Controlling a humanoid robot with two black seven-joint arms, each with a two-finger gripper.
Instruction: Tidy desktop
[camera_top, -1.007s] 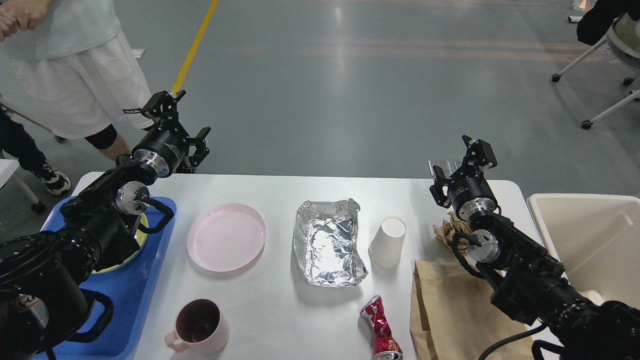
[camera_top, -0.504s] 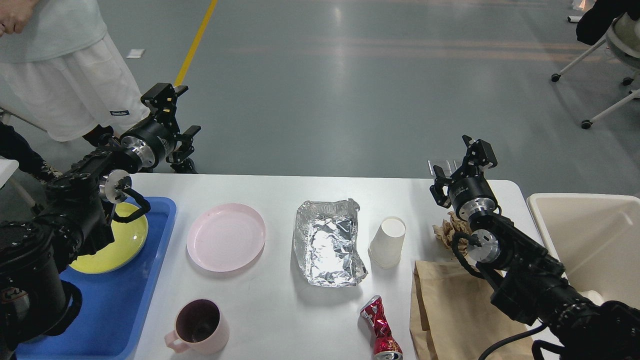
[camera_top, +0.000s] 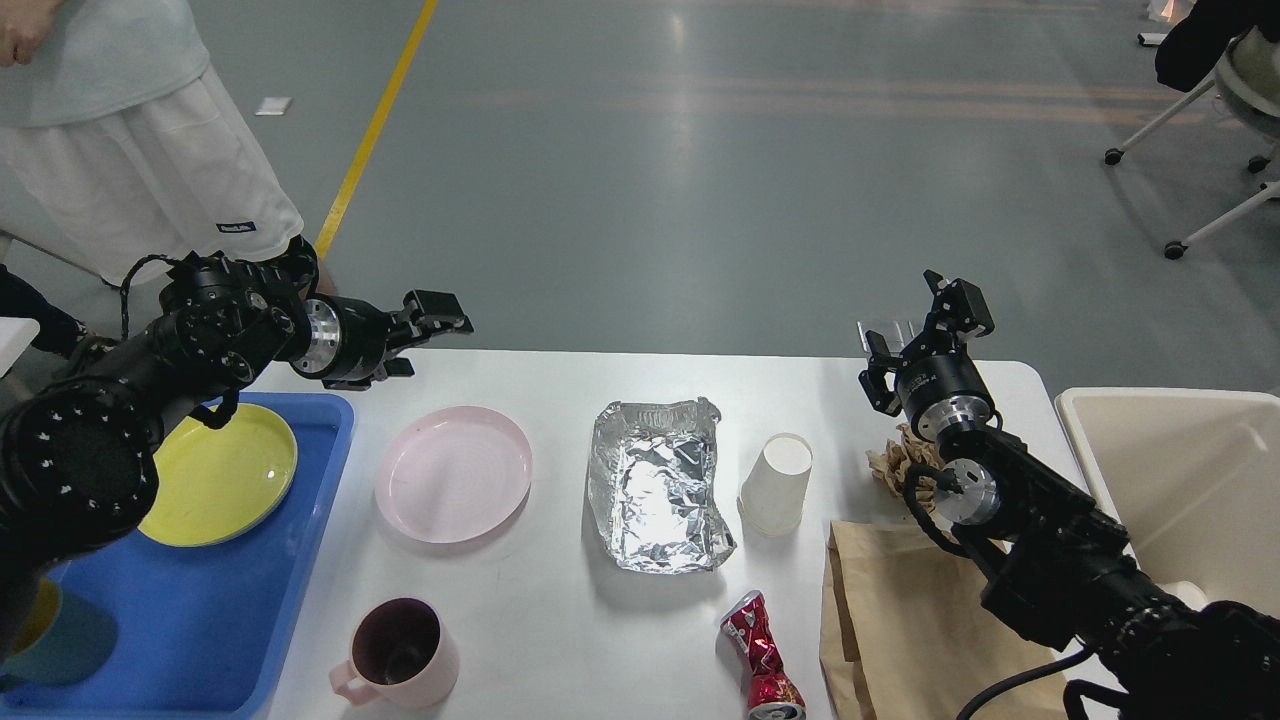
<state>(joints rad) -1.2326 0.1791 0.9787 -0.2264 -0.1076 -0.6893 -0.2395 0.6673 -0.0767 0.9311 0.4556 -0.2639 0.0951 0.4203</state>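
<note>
The white desktop (camera_top: 540, 610) carries a pink plate (camera_top: 453, 473), a crumpled foil tray (camera_top: 655, 485), an upturned white paper cup (camera_top: 775, 483), a crushed red can (camera_top: 762, 655), a pink mug (camera_top: 395, 652), a brown paper bag (camera_top: 900, 620) and a wad of brown paper (camera_top: 893, 462). My left gripper (camera_top: 428, 338) hovers over the back edge, just behind the pink plate, pointing right, open and empty. My right gripper (camera_top: 918, 325) stands open and empty above the back right corner, over the paper wad.
A blue tray (camera_top: 200, 620) at the left holds a yellow plate (camera_top: 215, 473) and a teal cup (camera_top: 60, 630). A beige bin (camera_top: 1180, 480) stands off the right edge. A person (camera_top: 130, 130) stands behind the left corner. Office chairs (camera_top: 1220, 90) are far right.
My left arm has swung down and to the right, off the blue tray, and its gripper now points right behind the pink plate. The yellow plate is uncovered. The right arm has not moved.
</note>
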